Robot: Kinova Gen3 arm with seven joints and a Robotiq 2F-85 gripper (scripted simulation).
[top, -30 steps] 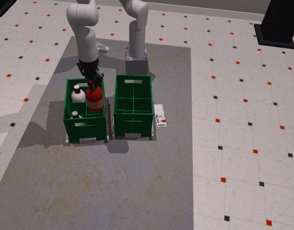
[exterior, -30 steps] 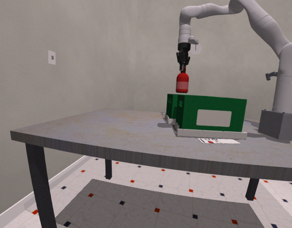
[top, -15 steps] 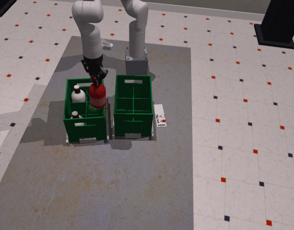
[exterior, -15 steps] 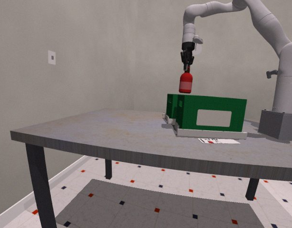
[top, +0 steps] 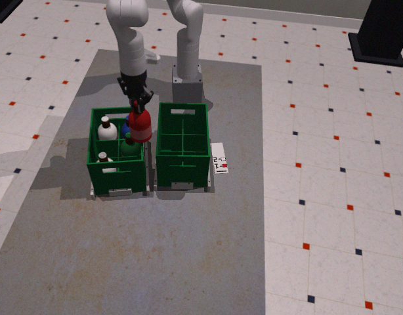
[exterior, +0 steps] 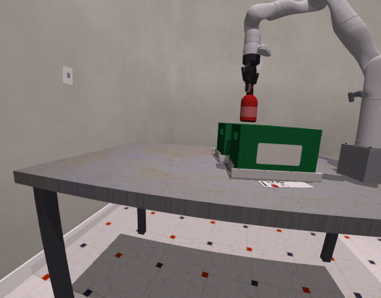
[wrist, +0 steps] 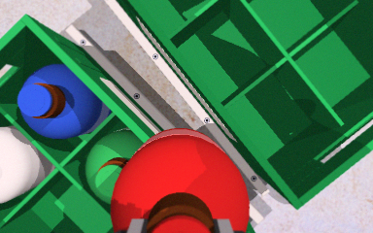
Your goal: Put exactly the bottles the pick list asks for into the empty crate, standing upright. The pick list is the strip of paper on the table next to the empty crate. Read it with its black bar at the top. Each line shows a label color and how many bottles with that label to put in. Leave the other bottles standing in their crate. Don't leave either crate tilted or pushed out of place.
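Observation:
My gripper point(top: 138, 107) point(exterior: 249, 89) point(wrist: 180, 227) is shut on the neck of a red bottle point(top: 140, 126) point(exterior: 249, 107) point(wrist: 181, 170). The bottle hangs upright above the rims, near the full crate's inner side and the gap. The full crate point(top: 115, 163) point(wrist: 43, 31) holds white bottles point(top: 107, 132) point(top: 102, 155) point(wrist: 16, 165), a blue bottle point(top: 125, 130) point(wrist: 79, 104) and a green bottle point(top: 129, 149) point(wrist: 103, 170). The empty crate point(top: 183, 156) point(exterior: 245, 147) point(wrist: 288, 58) stands level with no bottles visible. The pick list point(top: 218, 149) point(exterior: 300, 185) reads red 1, white 2.
The crates stand side by side with a narrow gap, each in a pale low bracket point(top: 120, 191) point(top: 182, 186) on the grey table point(top: 195, 254) point(exterior: 136, 169). Thin dividers split the crates into compartments. The robot base point(top: 187, 89) point(exterior: 363, 163) stands behind them.

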